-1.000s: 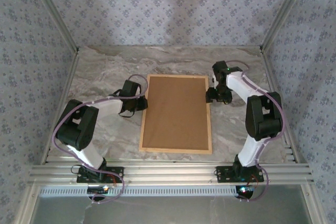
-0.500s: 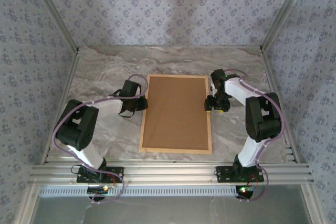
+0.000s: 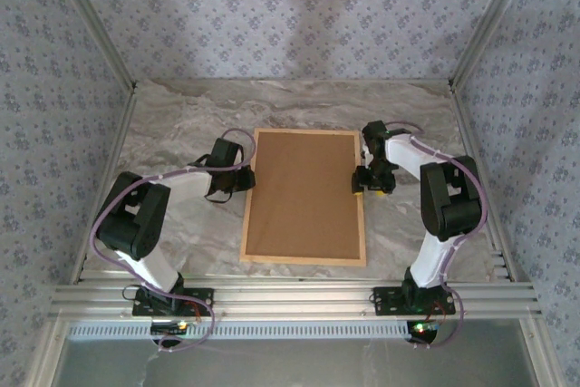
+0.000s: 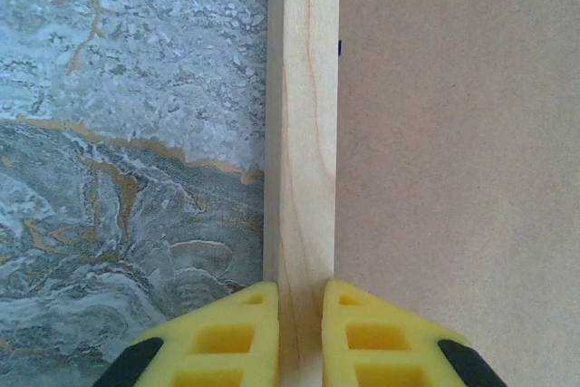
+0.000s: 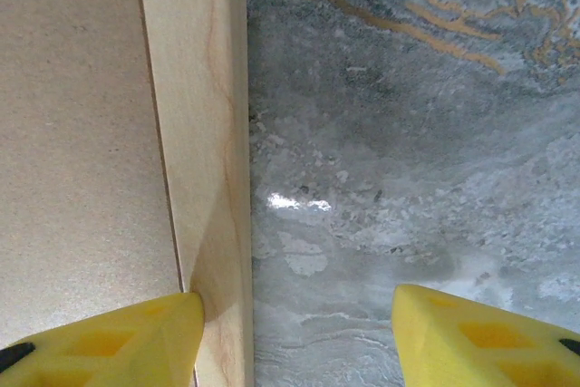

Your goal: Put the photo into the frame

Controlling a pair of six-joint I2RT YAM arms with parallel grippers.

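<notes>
The light wooden frame (image 3: pixel 303 260) lies flat in the middle of the table with a brown backing board (image 3: pixel 304 192) filling it. The photo is hidden. My left gripper (image 3: pixel 246 178) is shut on the frame's left rail (image 4: pixel 302 133), with the yellow fingers (image 4: pixel 227 337) pressing on both sides of the wood. My right gripper (image 3: pixel 365 180) is open at the frame's right rail (image 5: pixel 204 133). One of its fingers (image 5: pixel 118 337) is over the board and rail, while the other is out over the marble. A wide gap separates that outer finger from the wood.
The grey marbled tabletop (image 3: pixel 181 124) surrounds the frame, with free room at the back and on both sides. Aluminium rails (image 3: pixel 290 296) run along the near edge by the arm bases. Patterned walls close in the back and sides.
My right gripper has slid nearer along the frame's right rail and moved in against it, its jaws narrowing a little. The left gripper and the frame have stayed put.
</notes>
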